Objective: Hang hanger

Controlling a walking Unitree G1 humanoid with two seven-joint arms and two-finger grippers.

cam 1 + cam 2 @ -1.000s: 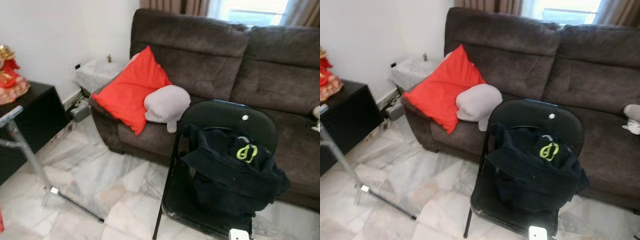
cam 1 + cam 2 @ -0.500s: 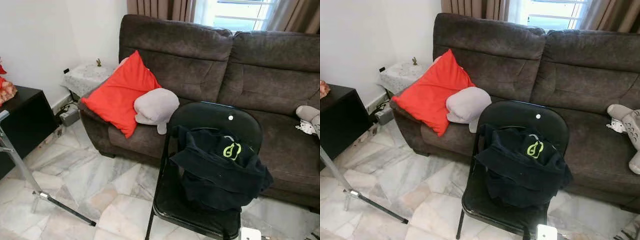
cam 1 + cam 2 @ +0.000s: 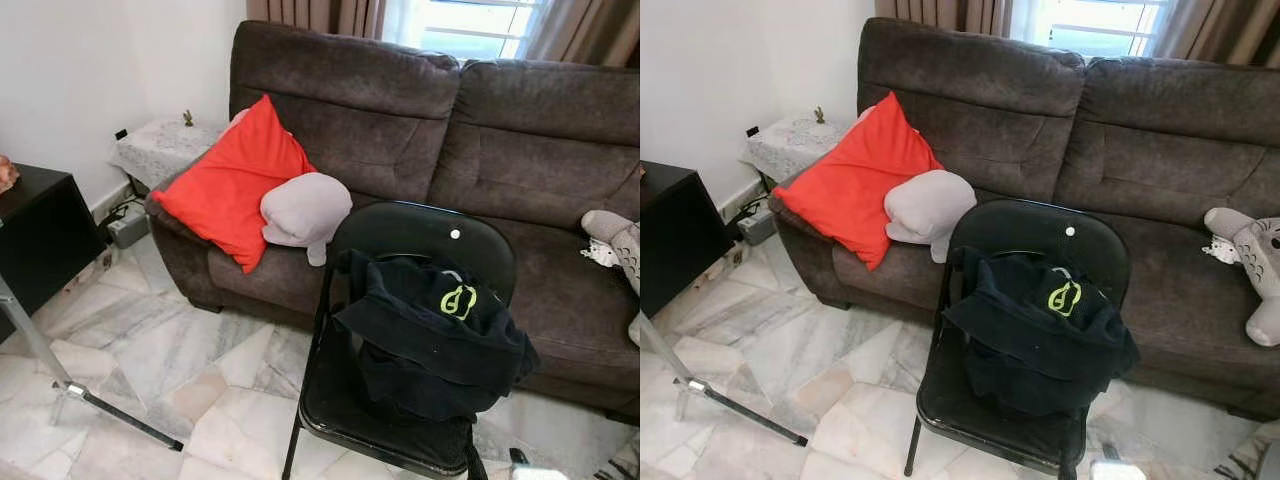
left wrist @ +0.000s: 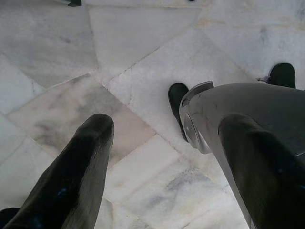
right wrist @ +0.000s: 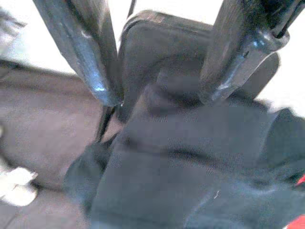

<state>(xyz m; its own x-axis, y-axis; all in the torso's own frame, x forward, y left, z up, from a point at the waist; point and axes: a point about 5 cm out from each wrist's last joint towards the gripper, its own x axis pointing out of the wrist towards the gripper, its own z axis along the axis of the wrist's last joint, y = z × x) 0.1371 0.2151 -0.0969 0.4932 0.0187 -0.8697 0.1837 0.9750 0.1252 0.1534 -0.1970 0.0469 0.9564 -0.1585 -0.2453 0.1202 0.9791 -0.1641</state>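
Since a second ago the head camera has swung right and drawn back a little, so the whole scene has slid left: the grey plush toy [image 3: 1252, 262] on the sofa's far end is now in sight and the red figurine by the black cabinet [image 3: 30, 232] has gone off frame. None of the furniture itself has moved.

Starting at the right gripper [image 5: 157, 67]: its fingers [image 5: 83, 52] stand well apart and hold nothing, and just beyond them lies the black garment [image 5: 190, 162] heaped on the black folding chair [image 3: 425, 235]. A pale hook near the garment's green logo [image 3: 459, 300] may belong to the hanger, though it is too small to be sure. The left gripper [image 4: 167, 162] hangs low, fingers [image 4: 78, 167] also spread wide and empty, with only the marble floor [image 4: 143, 52] and the robot's own foot beyond them.

Further out sit the brown sofa [image 3: 520, 130], the red cushion [image 3: 235, 180] and grey pillow [image 3: 305, 208]. By my judgement the robot is lining up on the chair; nothing is grasped yet, and no rail to hang on is visible.
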